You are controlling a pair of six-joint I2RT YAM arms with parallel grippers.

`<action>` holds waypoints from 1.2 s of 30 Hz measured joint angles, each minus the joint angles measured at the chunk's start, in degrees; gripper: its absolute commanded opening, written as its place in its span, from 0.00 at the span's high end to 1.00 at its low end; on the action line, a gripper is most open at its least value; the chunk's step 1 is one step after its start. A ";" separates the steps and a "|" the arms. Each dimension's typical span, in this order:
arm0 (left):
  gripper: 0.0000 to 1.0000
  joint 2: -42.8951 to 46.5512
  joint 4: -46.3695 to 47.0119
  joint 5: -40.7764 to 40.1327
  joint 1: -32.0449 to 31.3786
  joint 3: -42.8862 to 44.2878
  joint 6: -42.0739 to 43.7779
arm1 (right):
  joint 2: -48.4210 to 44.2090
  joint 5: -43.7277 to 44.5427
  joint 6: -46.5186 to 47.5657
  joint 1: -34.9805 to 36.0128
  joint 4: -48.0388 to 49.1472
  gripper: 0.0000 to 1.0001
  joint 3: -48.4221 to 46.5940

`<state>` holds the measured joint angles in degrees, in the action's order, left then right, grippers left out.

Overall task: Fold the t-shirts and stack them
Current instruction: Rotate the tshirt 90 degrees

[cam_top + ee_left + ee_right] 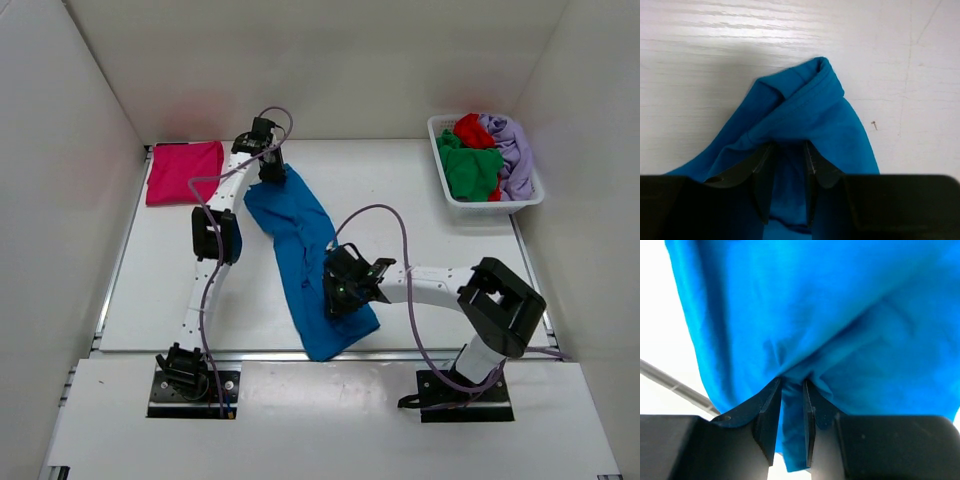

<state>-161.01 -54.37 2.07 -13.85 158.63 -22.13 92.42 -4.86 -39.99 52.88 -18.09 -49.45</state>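
Observation:
The bright blue t-shirt (300,250) lies stretched in a long strip from the table's back middle to its front edge. My left gripper (272,172) is opening at its far end, where the fabric (805,115) bunches up between the jaws. My right gripper (340,297) is part open around a fold of the shirt near its front end; the cloth (840,320) fills the right wrist view. The magenta-pink t-shirt (183,171) lies folded at the back left. Green (470,170), red (472,130) and lavender (512,150) shirts lie in the basket.
The white lattice basket (440,180) stands at the back right. White walls enclose the table on three sides. The table's front edge (250,353) runs just beyond the shirt's near end.

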 measured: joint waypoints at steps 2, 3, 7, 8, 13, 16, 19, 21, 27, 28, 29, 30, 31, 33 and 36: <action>0.60 -0.50 -0.11 1.11 -0.26 0.74 0.15 | 1.53 -0.90 0.31 1.36 1.25 0.78 -1.25; 0.59 -1.16 0.17 1.97 -0.46 1.81 0.13 | 2.01 -1.44 0.46 1.95 1.99 0.78 -1.49; 0.59 -1.90 1.49 2.97 -1.42 2.89 0.44 | 2.97 -0.96 1.70 5.40 3.34 0.76 -2.56; 0.59 -1.90 1.88 2.91 -1.73 2.89 0.68 | 3.04 -0.20 2.51 6.43 3.39 0.72 -2.82; 0.55 -1.38 6.40 4.00 -2.45 2.89 0.09 | 1.01 1.64 7.45 6.27 3.80 0.52 -2.23; 0.54 0.72 9.81 6.21 -0.98 2.86 -1.53 | -2.45 3.28 12.00 1.70 3.93 0.49 -2.40; 0.52 5.16 10.49 7.98 2.38 2.84 -2.21 | -4.22 4.04 17.22 -4.81 5.09 0.48 -5.05; 0.50 9.14 8.87 8.24 5.18 2.84 -1.57 | -3.13 3.98 20.61 -9.53 6.14 0.48 -9.35; 0.51 22.18 -4.46 6.75 11.67 3.21 3.08 | 18.95 2.71 29.55 -20.63 6.36 0.87 -40.81; 0.52 23.74 -6.58 6.47 11.93 3.30 3.69 | 23.98 2.58 30.73 -21.75 5.16 0.90 -47.47; 0.51 25.38 -8.87 6.32 12.00 3.28 4.24 | 28.61 2.40 31.52 -22.58 3.58 0.91 -53.96; 0.51 26.99 -11.10 6.27 11.98 3.15 4.81 | 34.10 2.45 32.59 -23.58 2.51 0.91 -61.46; 0.51 28.57 -12.57 6.29 11.89 2.49 5.20 | 38.25 2.25 33.11 -24.24 1.05 0.92 -67.04; 0.50 32.61 -15.21 6.32 11.89 -0.63 5.77 | 47.15 1.33 34.18 -25.33 -3.17 0.93 -79.97; 0.49 39.34 -17.81 6.05 12.17 -7.26 6.08 | 52.92 -0.79 34.21 -26.18 -4.02 0.93 -85.18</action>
<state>-121.67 -72.18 8.12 -1.67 151.37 -16.05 145.34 -5.65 -5.78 26.70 -22.11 -134.63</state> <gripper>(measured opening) 0.507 0.071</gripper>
